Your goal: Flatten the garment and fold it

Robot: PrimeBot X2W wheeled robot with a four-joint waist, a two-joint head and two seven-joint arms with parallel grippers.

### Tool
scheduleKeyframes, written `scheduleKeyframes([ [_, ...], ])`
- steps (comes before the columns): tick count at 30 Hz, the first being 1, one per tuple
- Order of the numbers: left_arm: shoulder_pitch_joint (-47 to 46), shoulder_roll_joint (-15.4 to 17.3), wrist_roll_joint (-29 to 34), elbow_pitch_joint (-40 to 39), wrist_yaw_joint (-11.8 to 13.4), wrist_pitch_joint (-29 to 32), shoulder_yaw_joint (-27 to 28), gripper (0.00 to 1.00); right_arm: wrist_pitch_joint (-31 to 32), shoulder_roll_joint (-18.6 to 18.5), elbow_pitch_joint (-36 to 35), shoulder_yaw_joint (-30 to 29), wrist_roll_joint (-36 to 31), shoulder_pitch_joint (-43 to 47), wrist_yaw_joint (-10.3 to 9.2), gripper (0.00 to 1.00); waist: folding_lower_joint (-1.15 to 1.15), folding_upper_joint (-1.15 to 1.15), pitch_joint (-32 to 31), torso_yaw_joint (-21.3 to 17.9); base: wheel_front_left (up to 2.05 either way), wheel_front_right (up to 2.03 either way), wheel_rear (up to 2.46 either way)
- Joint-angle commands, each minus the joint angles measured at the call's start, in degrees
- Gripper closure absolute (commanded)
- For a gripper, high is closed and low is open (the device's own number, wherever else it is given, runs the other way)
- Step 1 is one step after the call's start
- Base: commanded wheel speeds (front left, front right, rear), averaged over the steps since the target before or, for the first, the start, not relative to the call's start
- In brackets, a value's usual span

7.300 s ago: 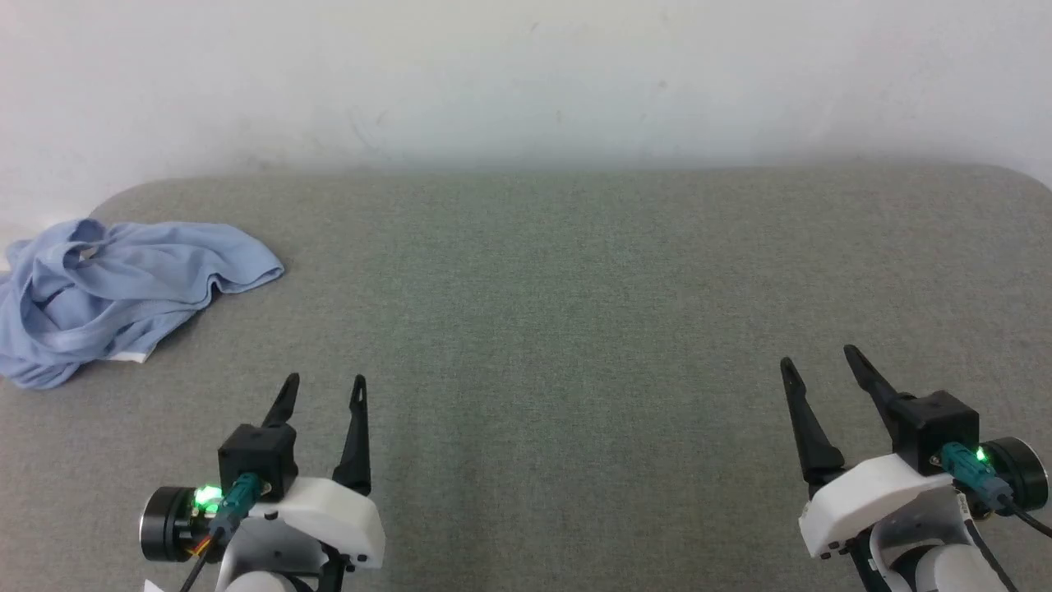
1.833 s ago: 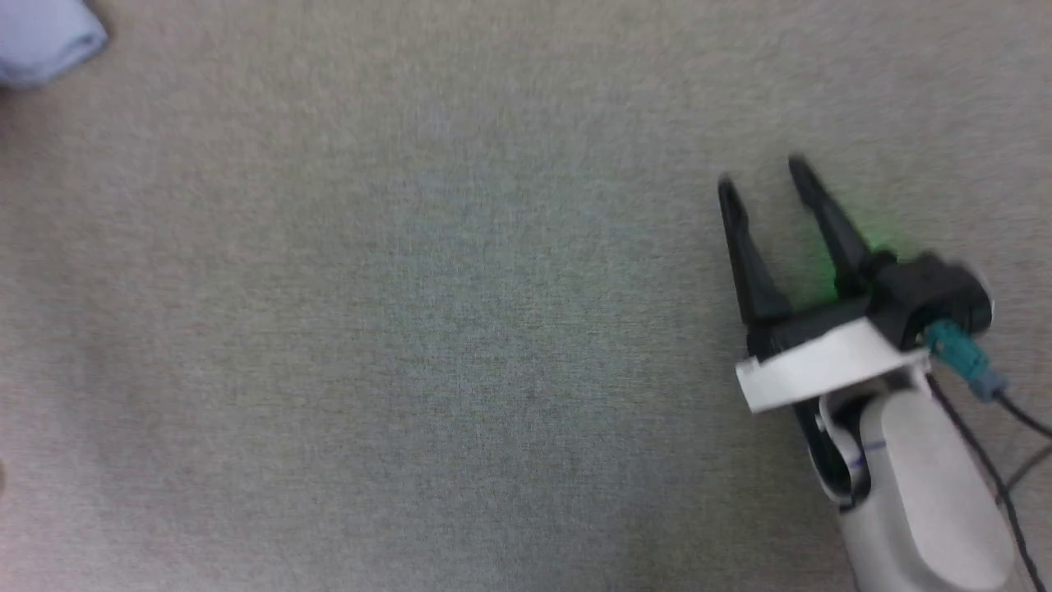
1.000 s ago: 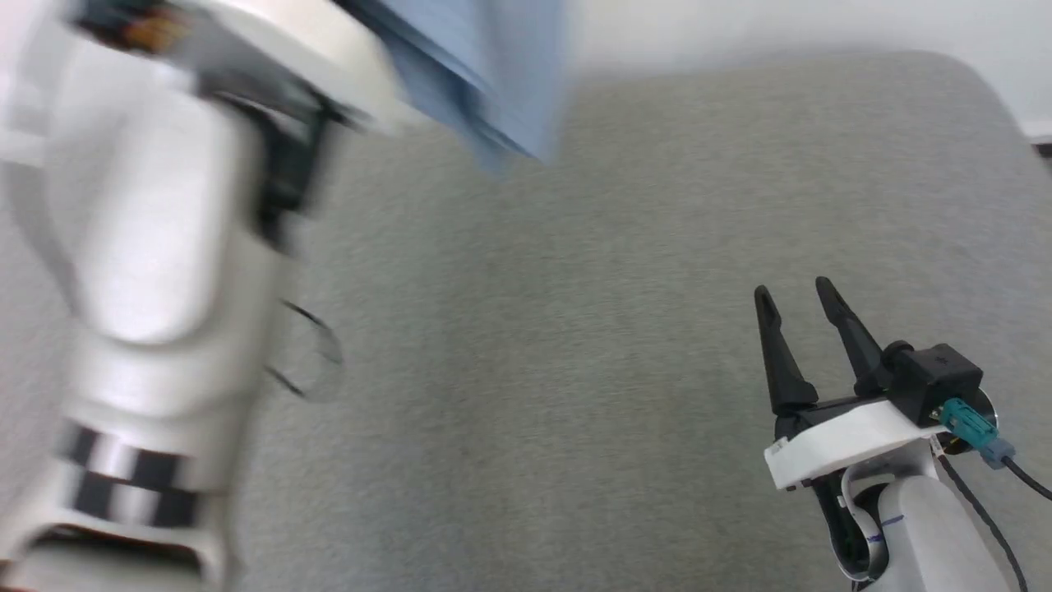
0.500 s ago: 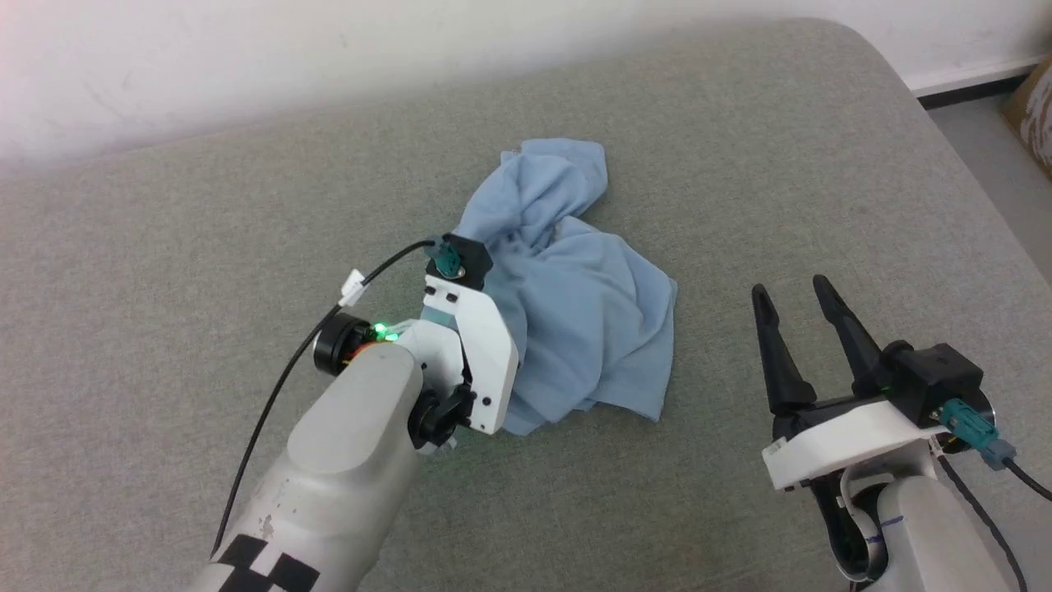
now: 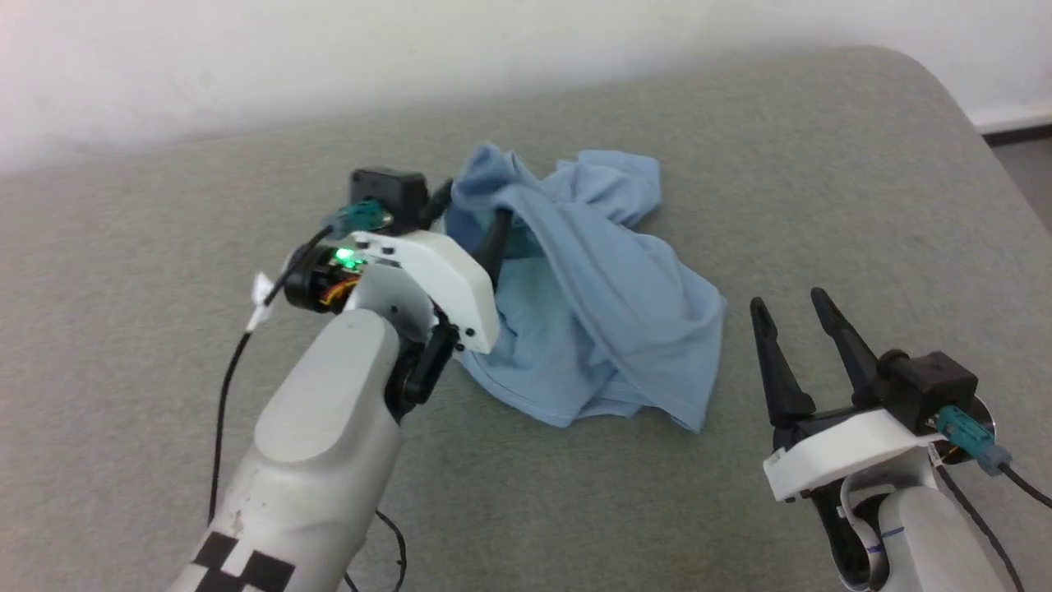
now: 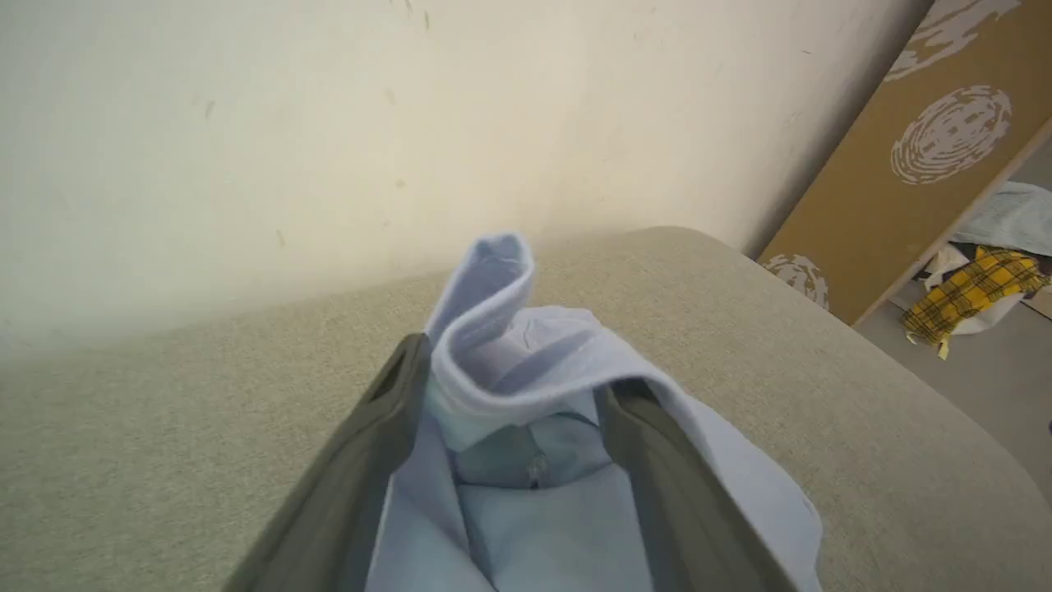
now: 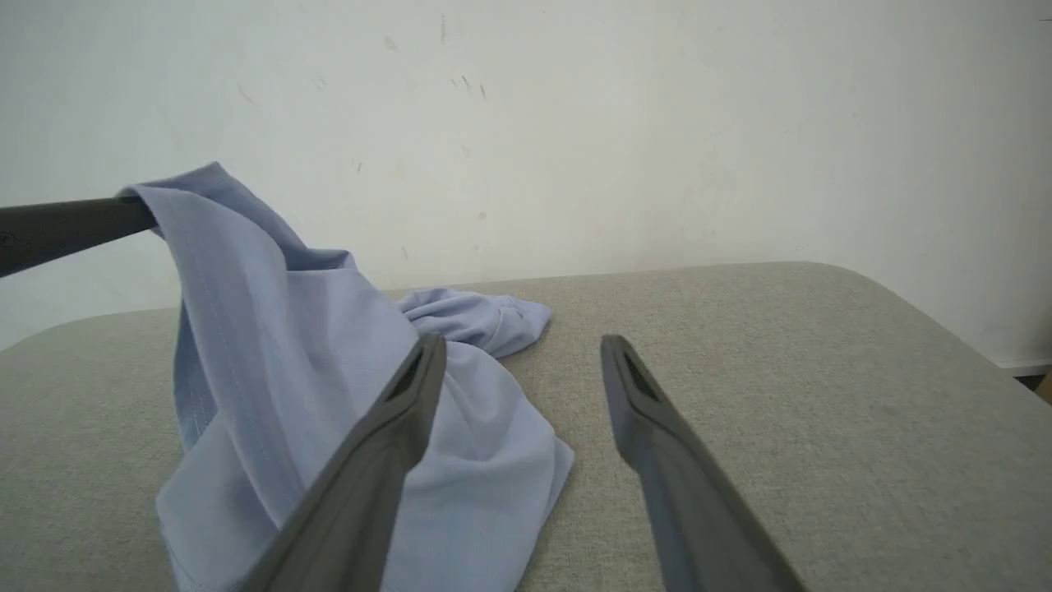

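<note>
Cloth had come over from the far left corner: the garment (image 5: 600, 321) lay crumpled midway across the table (image 5: 822, 164), a fold draped over the left gripper (image 5: 472, 212), whose fingers had just spread, pinching nothing. The right gripper (image 5: 785, 298) stood wide, empty. Flattening could probably start.

Light blue garment (image 5: 608, 329), crumpled, on grey surface (image 5: 822, 164)

Light blue garment (image 5: 608, 312), grey surface (image 5: 822, 164), white wall (image 5: 329, 49), yellow-and-black plaid cloth (image 6: 974, 288)
</note>
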Motion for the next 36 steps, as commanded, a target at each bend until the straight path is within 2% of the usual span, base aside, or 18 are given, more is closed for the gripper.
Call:
scheduleKeyframes([
  [1,1.6,0.8,0.3,-1.1,0.6,-2.3,0.7,0.0,0.2,0.0,-0.5,-0.1,-0.6,0.7,-0.12,0.0,0.0,0.0,-1.9,2.9,0.0,0.0,0.0],
  [11,12.9,5.7,-0.5,-10.9,3.9,-16.6,7.1,0.0,1.5,0.0,-2.8,-0.5,-1.0,2.1,-0.12,0.0,0.0,0.0,-3.9,7.3,0.0,0.0,0.0],
  [18,24.3,8.6,1.6,-19.6,5.2,-19.3,13.1,0.0,2.5,0.0,-4.9,-1.5,-1.8,3.1,-0.12,0.0,0.0,0.0,-3.7,9.0,0.0,0.0,0.0],
  [23,31.0,7.1,6.0,-26.9,4.5,-19.3,19.3,0.0,3.5,0.0,-6.1,-1.9,-2.4,3.8,-0.12,0.0,0.0,0.0,-3.1,10.1,0.0,0.0,0.0],
  [29,36.0,2.6,10.2,-30.8,3.1,-19.3,24.1,0.0,6.8,0.0,-7.7,1.9,-4.4,3.3,-0.12,0.0,0.0,0.0,-2.1,11.2,0.0,0.0,0.0],
  [32,37.2,0.6,11.7,-32.2,2.3,-19.3,25.4,0.0,12.1,0.0,-7.2,6.8,-5.9,2.2,-0.12,0.0,0.0,0.0,-1.2,11.7,0.0,0.0,0.0],
  [36,37.6,-1.2,12.9,-32.8,1.3,-19.3,26.2,0.0,22.8,-0.3,-4.2,11.8,-7.3,0.6,-0.12,0.0,0.0,0.0,-0.1,13.0,0.0,0.0,0.0],
])
